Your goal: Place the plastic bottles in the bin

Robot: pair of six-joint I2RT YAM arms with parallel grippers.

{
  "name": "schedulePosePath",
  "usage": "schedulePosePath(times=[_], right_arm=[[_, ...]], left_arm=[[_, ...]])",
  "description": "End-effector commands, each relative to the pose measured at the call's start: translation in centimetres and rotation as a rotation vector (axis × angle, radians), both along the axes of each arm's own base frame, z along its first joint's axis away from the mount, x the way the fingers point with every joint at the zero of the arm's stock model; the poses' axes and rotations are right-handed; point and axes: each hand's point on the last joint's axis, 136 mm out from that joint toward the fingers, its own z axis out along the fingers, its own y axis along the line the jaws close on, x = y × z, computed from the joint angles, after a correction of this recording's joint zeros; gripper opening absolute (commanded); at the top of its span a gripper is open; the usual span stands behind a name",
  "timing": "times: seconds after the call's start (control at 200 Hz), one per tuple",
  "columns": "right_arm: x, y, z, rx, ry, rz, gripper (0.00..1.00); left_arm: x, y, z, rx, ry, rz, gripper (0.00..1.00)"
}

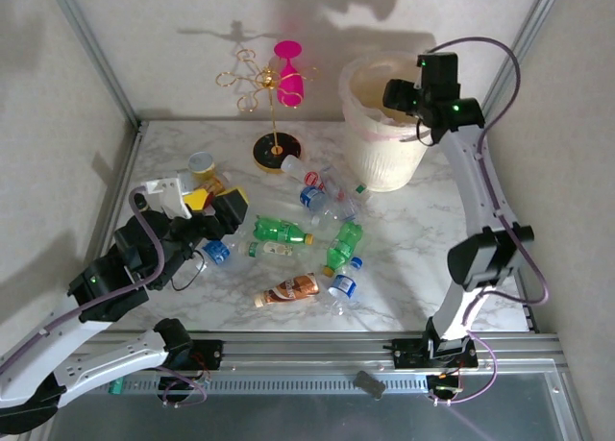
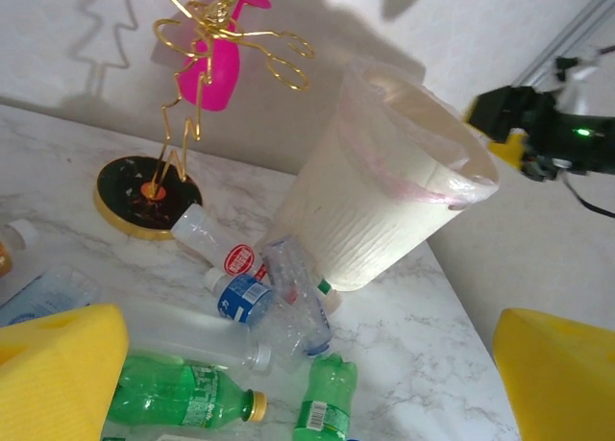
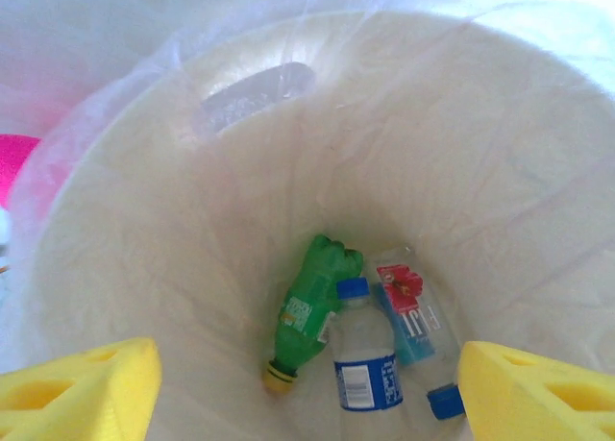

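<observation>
Several plastic bottles lie in the middle of the marble table: two green ones (image 1: 282,232) (image 1: 344,244), a copper-brown one (image 1: 288,289) and clear ones with blue labels (image 1: 312,198). My left gripper (image 1: 207,210) hovers open over the left side of this pile, nothing between its yellow pads (image 2: 58,364). In the left wrist view a green bottle (image 2: 327,398) and a clear bottle (image 2: 298,302) lie ahead of it. The cream bin (image 1: 380,153) stands at the back right. My right gripper (image 3: 307,403) hangs open over its mouth, empty. Inside the bin (image 3: 192,220) lie a green bottle (image 3: 312,316) and two clear bottles (image 3: 365,359) (image 3: 413,316).
A gold wire stand with a pink glass (image 1: 274,85) stands at the back centre, left of the bin. A small yellow tub with a grey lid (image 1: 202,164) sits at the left near my left gripper. Walls and metal frame posts close in the table's sides.
</observation>
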Motion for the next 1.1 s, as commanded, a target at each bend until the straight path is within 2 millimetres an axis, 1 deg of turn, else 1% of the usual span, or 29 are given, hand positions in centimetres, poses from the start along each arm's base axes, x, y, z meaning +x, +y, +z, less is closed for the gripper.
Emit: schedulePosePath(times=[0.0,0.105,0.165,0.23,0.315,0.36,0.466,0.496,0.551,0.606,0.651,0.706,0.751,0.826,0.916,0.971,1.011,1.096], right_arm=[[-2.8,1.3,3.8,0.03,-0.12,0.043,0.79],[-6.1,2.7,5.6,0.003,-0.192,0.066,0.77],[-8.1,4.0,6.1,-0.005,-0.214,0.107,0.76],[-10.2,5.4,6.0,-0.005,-0.224,0.152,0.74],[-12.7,7.4,5.1,-0.007,-0.218,0.224,0.73],[-13.8,8.1,4.1,-0.012,-0.2,0.253,0.73],[-15.9,9.5,1.5,0.002,-0.15,0.325,0.73],[-16.5,9.9,0.9,0.012,-0.14,0.347,0.73],[-17.3,10.2,-0.3,0.028,-0.118,0.372,0.73],[-17.8,10.6,-1.4,0.04,-0.101,0.394,0.73],[-18.2,10.8,-2.2,0.049,-0.088,0.405,0.73],[-18.4,11.0,-3.0,0.06,-0.077,0.415,0.73],[-18.7,11.3,-3.3,0.077,-0.08,0.433,0.73],[-19.1,12.0,-3.8,0.102,-0.076,0.472,0.74],[-19.4,12.6,-4.2,0.122,-0.074,0.506,0.74],[-19.5,12.8,-4.6,0.126,-0.067,0.517,0.75],[-19.5,12.9,-4.9,0.127,-0.062,0.521,0.75],[-19.7,13.0,-4.8,0.138,-0.066,0.533,0.75]], left_arm=[[0.5,1.3,-1.5,0.03,0.04,0.081,0.97],[1.2,2.0,-2.8,0.068,0.087,0.157,0.97],[1.6,2.2,-3.9,0.092,0.122,0.192,0.97],[2.1,1.9,-5.2,0.116,0.168,0.212,0.97],[2.7,1.7,-7.6,0.155,0.248,0.242,0.97],[3.0,1.6,-9.2,0.182,0.296,0.253,0.97],[3.9,2.4,-13.5,0.229,0.423,0.276,0.96],[4.2,3.2,-14.8,0.234,0.465,0.294,0.96],[4.6,4.2,-17.0,0.219,0.535,0.307,0.96],[5.1,5.2,-18.7,0.203,0.58,0.326,0.96],[5.5,5.9,-19.8,0.19,0.604,0.347,0.96],[6.0,6.1,-21.1,0.181,0.627,0.345,0.96],[6.6,6.4,-21.9,0.175,0.648,0.356,0.95],[7.4,6.3,-22.7,0.188,0.667,0.359,0.93],[8.5,6.4,-22.8,0.231,0.649,0.363,0.91],[8.9,6.6,-23.4,0.27,0.648,0.355,0.91],[9.0,6.3,-23.9,0.288,0.655,0.328,0.92],[9.1,5.2,-25.2,0.299,0.669,0.251,0.91]])
